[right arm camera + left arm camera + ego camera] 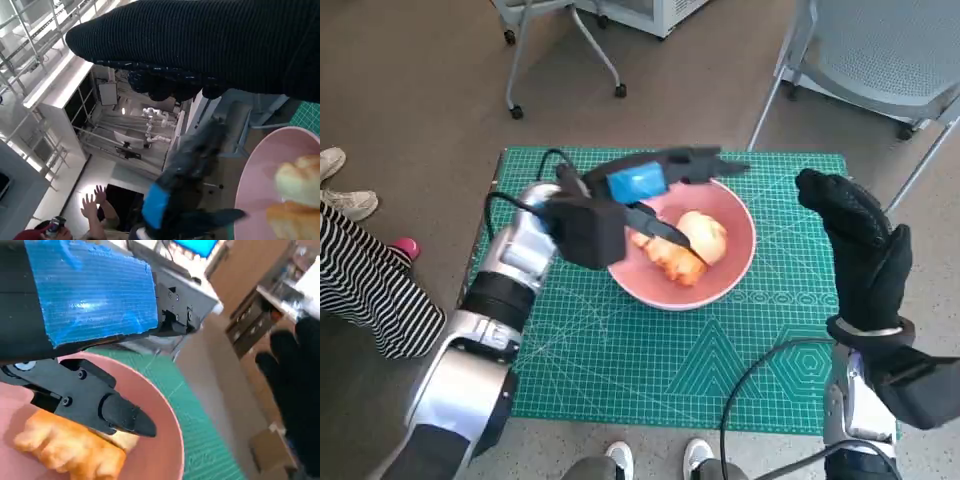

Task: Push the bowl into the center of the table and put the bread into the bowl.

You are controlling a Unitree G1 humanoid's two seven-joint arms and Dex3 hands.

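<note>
- Bowl (738,262), pink, sits on the green mat (620,350) toward the desk's far side, its rim short of the mat's far edge.
- Bread (685,247) lies inside the bowl.
- Left hand (645,190) hovers over the bowl; fingers (107,407) spread just above the bread, released, grasping nothing.
- Right hand (860,240) is raised beside the bowl's right rim, apart from it, fingers extended and released.
- Open mat lies between bowl and near edge.
- Person's striped clothing (370,290) is near the left edge.
</note>
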